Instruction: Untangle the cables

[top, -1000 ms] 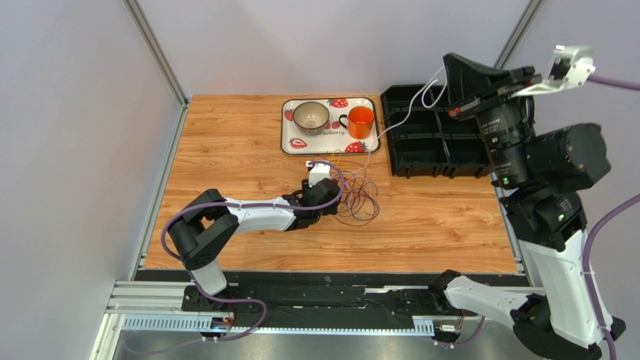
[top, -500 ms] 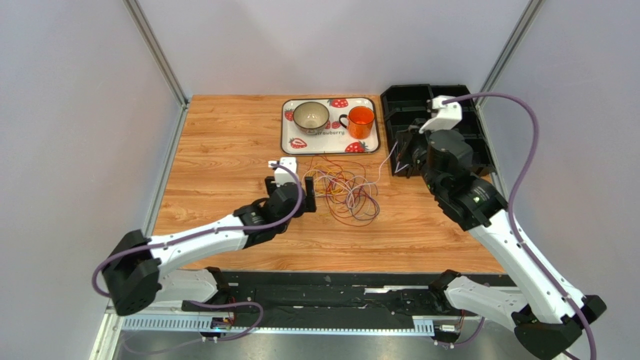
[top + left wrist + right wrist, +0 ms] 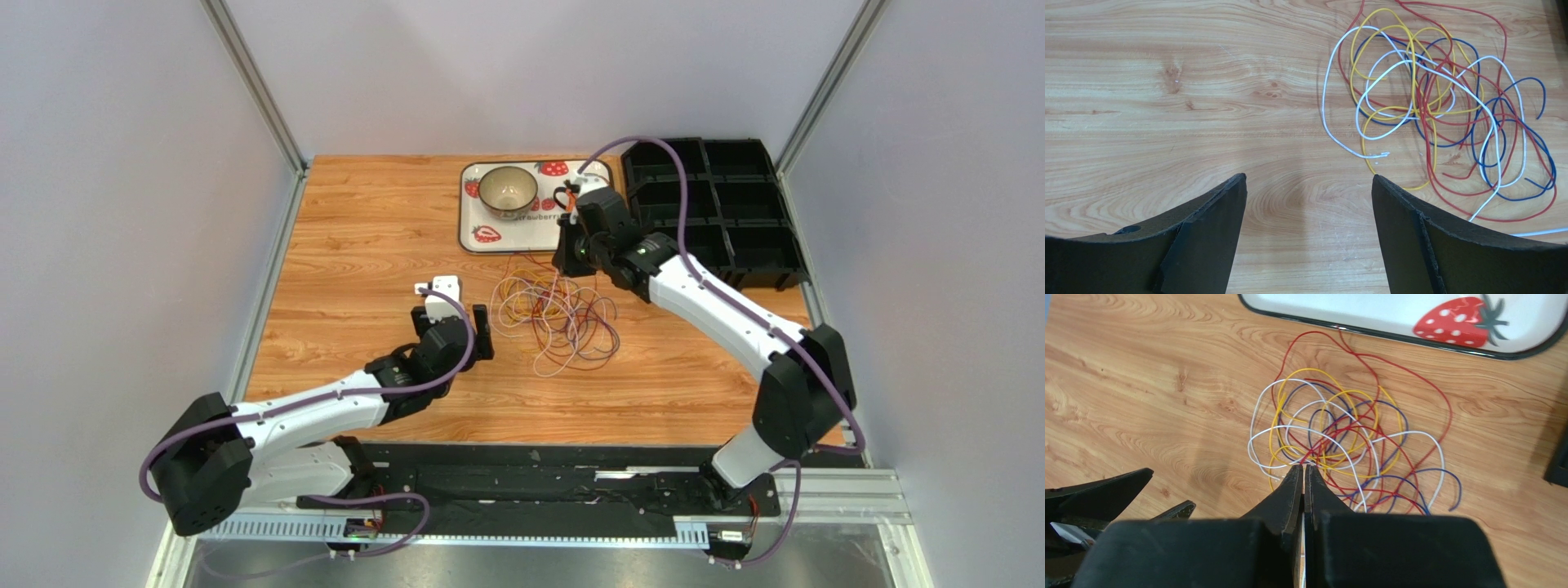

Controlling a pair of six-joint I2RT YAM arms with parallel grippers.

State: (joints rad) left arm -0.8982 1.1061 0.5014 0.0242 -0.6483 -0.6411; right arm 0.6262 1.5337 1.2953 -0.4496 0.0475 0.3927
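The cables lie in a loose tangle of red, white, yellow and blue loops on the wooden table, just in front of the tray. In the left wrist view the cables are at the upper right, and in the right wrist view the cables lie straight ahead. My left gripper stands open to the left of the tangle, over bare wood, its jaws empty. My right gripper hangs over the far edge of the tangle, shut; a thin white cable shows pinched between its fingers.
A white strawberry tray with a bowl sits at the back centre, its rim close behind the tangle. A black compartment bin stands at the back right. Bare wood lies left and in front of the tangle.
My right arm has come down from high over the bin to the tangle's far edge, still shut. My left gripper has backed off to the left of the cables and opened.
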